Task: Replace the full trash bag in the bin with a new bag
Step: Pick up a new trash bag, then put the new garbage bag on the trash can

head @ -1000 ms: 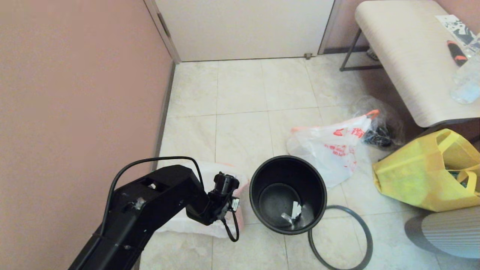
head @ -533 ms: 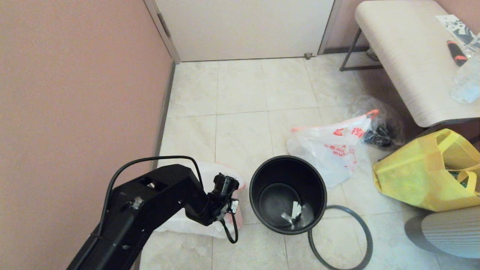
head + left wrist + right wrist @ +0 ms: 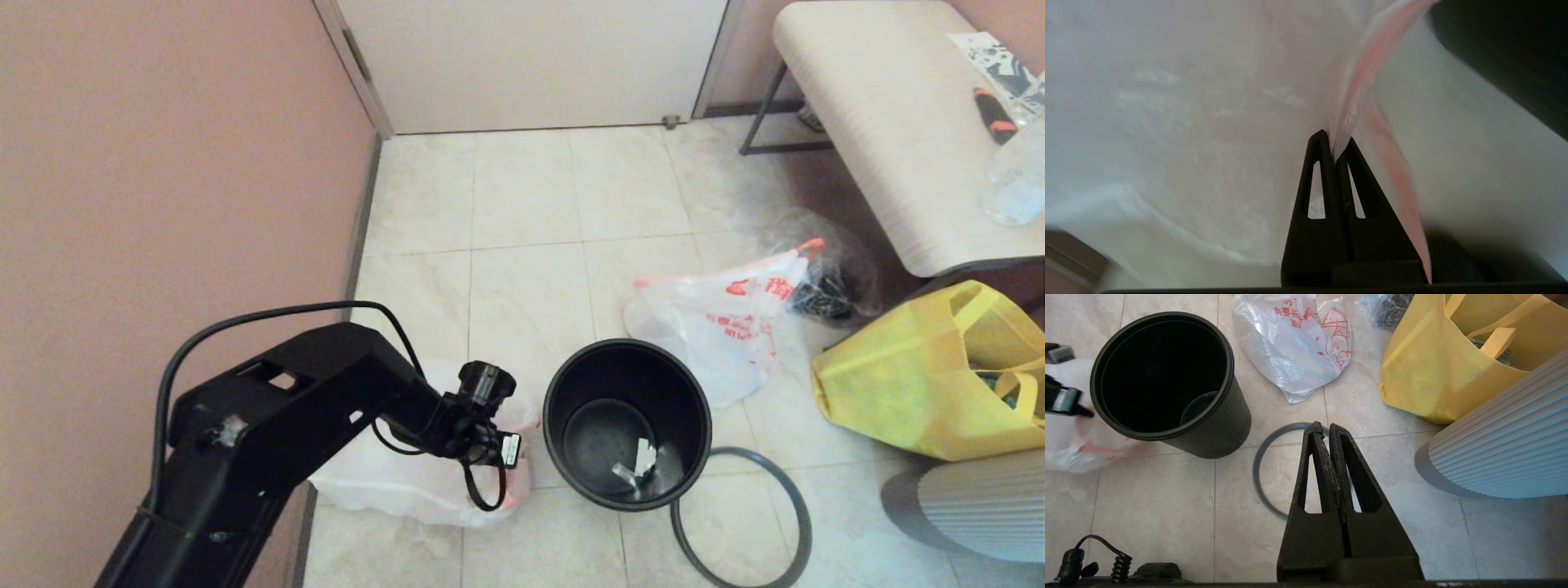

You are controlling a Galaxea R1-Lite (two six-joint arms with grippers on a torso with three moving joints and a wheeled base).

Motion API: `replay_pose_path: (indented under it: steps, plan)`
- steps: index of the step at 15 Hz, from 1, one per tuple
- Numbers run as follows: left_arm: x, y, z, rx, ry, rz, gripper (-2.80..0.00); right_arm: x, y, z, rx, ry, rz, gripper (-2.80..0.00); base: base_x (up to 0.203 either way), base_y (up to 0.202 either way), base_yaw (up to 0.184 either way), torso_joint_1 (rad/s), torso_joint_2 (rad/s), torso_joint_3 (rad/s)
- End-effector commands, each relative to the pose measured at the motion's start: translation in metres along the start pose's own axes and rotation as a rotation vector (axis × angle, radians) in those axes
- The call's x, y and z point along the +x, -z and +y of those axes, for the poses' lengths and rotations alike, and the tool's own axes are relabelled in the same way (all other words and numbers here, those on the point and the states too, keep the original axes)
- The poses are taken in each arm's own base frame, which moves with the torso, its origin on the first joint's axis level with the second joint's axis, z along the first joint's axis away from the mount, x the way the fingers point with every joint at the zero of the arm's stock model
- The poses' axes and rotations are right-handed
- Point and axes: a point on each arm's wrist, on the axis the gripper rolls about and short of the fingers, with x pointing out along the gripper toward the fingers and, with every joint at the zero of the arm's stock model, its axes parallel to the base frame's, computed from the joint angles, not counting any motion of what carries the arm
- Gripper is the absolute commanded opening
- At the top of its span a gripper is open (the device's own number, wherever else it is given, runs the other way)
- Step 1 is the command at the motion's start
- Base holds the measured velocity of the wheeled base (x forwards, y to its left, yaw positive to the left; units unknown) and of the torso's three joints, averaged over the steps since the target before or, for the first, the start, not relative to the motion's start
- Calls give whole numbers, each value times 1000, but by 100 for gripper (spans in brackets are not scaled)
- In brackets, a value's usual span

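Observation:
The bin (image 3: 682, 408) stands bare on the floor tiles, with a scrap of paper at its bottom. Its grey hoop (image 3: 739, 450) lies loose on the floor beside it. Left of the bin, my left gripper (image 3: 1336, 151) is shut on the orange-red edge trim of the new bag (image 3: 392, 482), whose white sheet fills the left wrist view. The full trash bag (image 3: 718, 335), white with red lettering and an orange handle, lies slumped beyond the bin; no bottles show in it. My right gripper (image 3: 1323, 426) hangs shut and empty above the hoop (image 3: 1259, 473), out of the head view.
A yellow fabric tote (image 3: 906, 384) and a clear wrinkly bag (image 3: 824, 282) with black things lie right of the full bag. A bench (image 3: 882, 122) stands at the back right and a white ribbed object (image 3: 980, 506) near right. The pink wall (image 3: 163, 204) runs close on the left.
My left arm has risen and drawn back to the left. The new bag came up with it and now spreads wider along the wall. Bin, hoop and full bag stayed put.

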Motion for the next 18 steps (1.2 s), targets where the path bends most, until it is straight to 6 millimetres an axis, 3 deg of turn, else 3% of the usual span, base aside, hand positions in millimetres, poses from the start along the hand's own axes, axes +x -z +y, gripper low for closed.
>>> replay_pose_path:
  steps: [1, 4, 8, 12, 18]
  plan:
    - [-26, -8, 1, -16, 76, 93, -280, 0, 0, 0, 1, 0, 3, -280, 0, 0, 0, 0, 0, 0]
    - [-43, -15, 10, -78, 214, 187, -280, 0, 0, 0, 0, 0, 3, -280, 0, 0, 0, 0, 0, 0]
    - [-72, -22, 30, -137, 282, 186, -280, 0, 0, 0, 1, 0, 3, -280, 0, 0, 0, 0, 0, 0]
    - [-128, -21, 46, -191, 398, 186, -280, 0, 0, 0, 1, 0, 3, -280, 0, 0, 0, 0, 0, 0]
    - [-220, -10, 30, -190, 573, 252, -280, 0, 0, 0, 0, 0, 3, -280, 0, 0, 0, 0, 0, 0]
